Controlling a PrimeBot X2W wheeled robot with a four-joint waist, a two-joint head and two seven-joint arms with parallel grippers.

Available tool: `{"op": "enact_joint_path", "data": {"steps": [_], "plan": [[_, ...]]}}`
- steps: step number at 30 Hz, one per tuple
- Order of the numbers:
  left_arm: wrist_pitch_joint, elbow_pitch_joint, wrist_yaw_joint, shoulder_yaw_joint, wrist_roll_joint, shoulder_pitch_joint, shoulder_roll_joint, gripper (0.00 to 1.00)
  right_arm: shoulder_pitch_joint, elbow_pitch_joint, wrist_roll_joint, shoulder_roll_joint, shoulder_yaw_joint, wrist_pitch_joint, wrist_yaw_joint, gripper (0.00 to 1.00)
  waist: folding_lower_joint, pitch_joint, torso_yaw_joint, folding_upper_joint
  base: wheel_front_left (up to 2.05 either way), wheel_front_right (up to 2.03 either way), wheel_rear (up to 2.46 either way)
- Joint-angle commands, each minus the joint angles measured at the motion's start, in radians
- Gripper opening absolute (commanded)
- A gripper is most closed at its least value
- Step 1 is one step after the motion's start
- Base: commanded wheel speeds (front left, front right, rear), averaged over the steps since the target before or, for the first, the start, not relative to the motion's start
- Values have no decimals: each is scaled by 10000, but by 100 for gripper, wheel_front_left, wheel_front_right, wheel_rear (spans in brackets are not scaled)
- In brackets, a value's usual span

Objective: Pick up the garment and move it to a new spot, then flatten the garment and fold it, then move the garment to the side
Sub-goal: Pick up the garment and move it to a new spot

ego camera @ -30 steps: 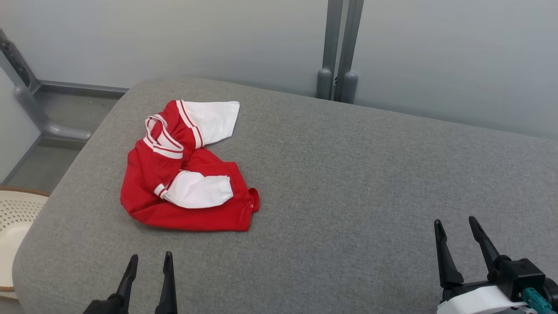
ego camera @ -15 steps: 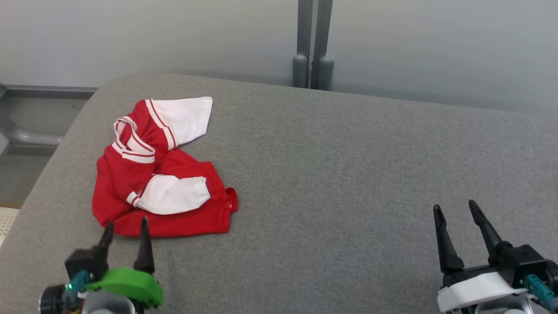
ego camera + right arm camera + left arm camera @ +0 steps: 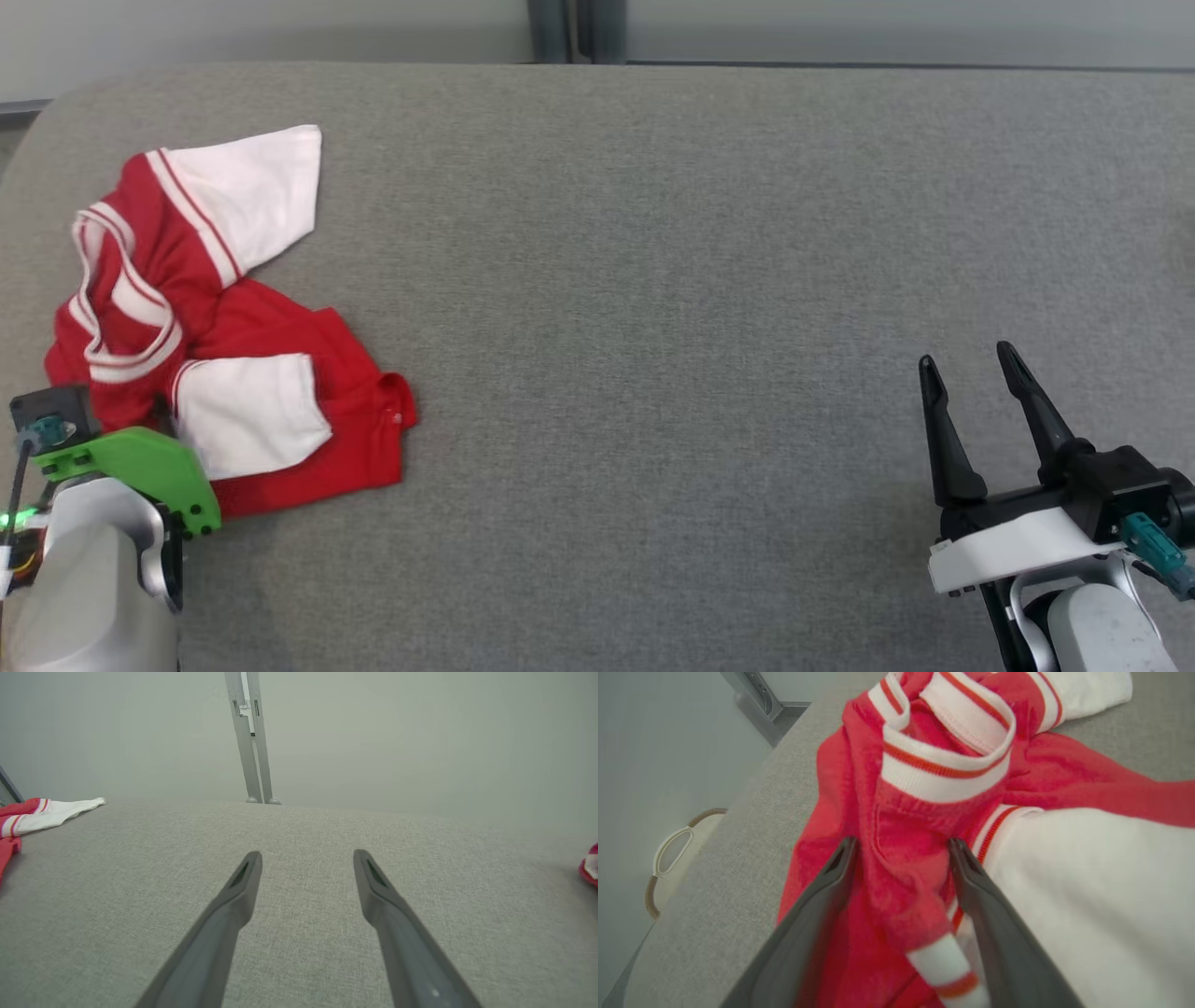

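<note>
The garment point(image 3: 215, 308) is a crumpled red jacket with white sleeves and striped white cuffs, lying at the left end of the grey padded table point(image 3: 653, 280). My left arm's green wrist cover point(image 3: 140, 462) sits at the garment's near left edge. In the left wrist view, my left gripper point(image 3: 902, 844) is open, its two fingers straddling a raised red fold of the garment point(image 3: 906, 826) just below the striped collar. My right gripper point(image 3: 976, 373) stands open over bare table at the lower right, far from the garment point(image 3: 46, 812), with nothing between the fingers of that gripper point(image 3: 306, 858).
Two grey posts point(image 3: 574, 28) rise behind the table's far edge against a pale wall. A cream perforated basket point(image 3: 677, 858) stands on the floor beyond the table's left edge. A small red and white thing point(image 3: 589, 865) lies at the far right of the table.
The head camera has tipped down and shifted, so the whole picture moved. My left gripper has gone forward onto the garment's near left part. The right gripper stayed open.
</note>
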Motion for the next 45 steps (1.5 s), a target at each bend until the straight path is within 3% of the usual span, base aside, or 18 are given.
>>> {"op": "enact_joint_path", "data": {"steps": [1, 2, 5, 9, 13, 17, 24, 29, 32, 35, 38, 41, 45], "plan": [[81, 272, -1, 66, -123, -152, 54, 34, -48, 58, 44, 22, -49, -31, -3, 100, -2, 472, -849, 0, 0, 0, 0], [186, 524, -43, 79, -161, -144, 150, 0, -16, 90, 81, 52, -67, -31, -3, 100, -2, 373, -911, 0, 0, 0, 0], [175, 942, -374, 105, -329, -59, 284, 0, 153, 202, 131, 102, -119, -31, -3, 100, -2, 58, -1016, 0, 0, 0, 0], [-497, 302, -826, -66, -360, -217, 59, 0, 364, 286, 255, 193, -232, -31, -3, 100, -2, -398, -1021, 0, 0, 0, 0], [-536, -1108, -1240, -586, -293, -332, -306, 0, 599, 437, 381, 282, -126, -31, -3, 100, -2, -910, -998, 0, 0, 0, 0], [311, -3519, -1599, -1512, -623, -306, -866, 0, 728, 498, 479, 344, 154, -31, -3, 100, -2, -1286, -1122, 0, 0, 0, 0], [2682, -8662, -1679, -3254, -2370, 186, -1477, 0, 486, 365, 575, 448, 260, -31, -3, 100, -2, -1410, -1988, 0, 0, 0, 0], [3612, -10640, -1645, -4594, -3984, 271, -1835, 0, 335, 411, 640, 518, 346, -31, -3, 100, -2, -1274, -2838, 0, 0, 0, 0], [3751, -11200, -1329, -5461, -5373, 368, -1895, 0, 247, 407, 658, 562, 355, -31, -3, 100, -2, -1090, -3293, 0, 0, 0, 0], [3615, -11205, -856, -6497, -6111, 132, -1899, 0, 174, 394, 662, 586, 316, -31, -3, 100, -2, -798, -3692, 0, 0, 0, 0], [3517, -10048, -489, -6953, -5862, -224, -1876, 0, 103, 370, 700, 624, 282, -31, -1, 100, -2, -487, -3895, 0, 0, 0, 0], [2846, -8011, -356, -6868, -4956, -886, -1764, 0, -119, 405, 712, 659, 486, -31, -1, 100, -2, -104, -4172, 0, 0, 0, 0], [1748, -5384, -614, -6885, -4056, -1863, -1526, 0, -316, 464, 776, 661, 641, -31, -3, 100, -2, 225, -4426, 0, 0, 0, 0]]}}
